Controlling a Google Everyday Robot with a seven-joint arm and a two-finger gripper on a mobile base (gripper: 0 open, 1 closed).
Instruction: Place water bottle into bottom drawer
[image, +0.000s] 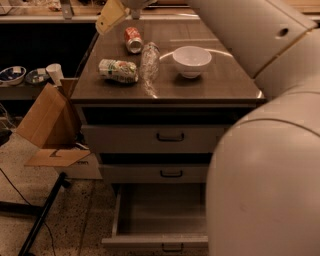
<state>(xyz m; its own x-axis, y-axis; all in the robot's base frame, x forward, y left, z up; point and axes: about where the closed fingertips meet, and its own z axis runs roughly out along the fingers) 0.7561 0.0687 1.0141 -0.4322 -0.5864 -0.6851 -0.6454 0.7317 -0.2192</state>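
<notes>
The water bottle (149, 62) lies on its side on the table (220, 87), just left of the white bowl (191, 60). The hand (112, 15) hovers beyond and left of the bowl; we cannot tell how wide it is. Well below the bowl, the bottom drawer (160, 212) stands open. We judge that grasping and placing remain.
</notes>
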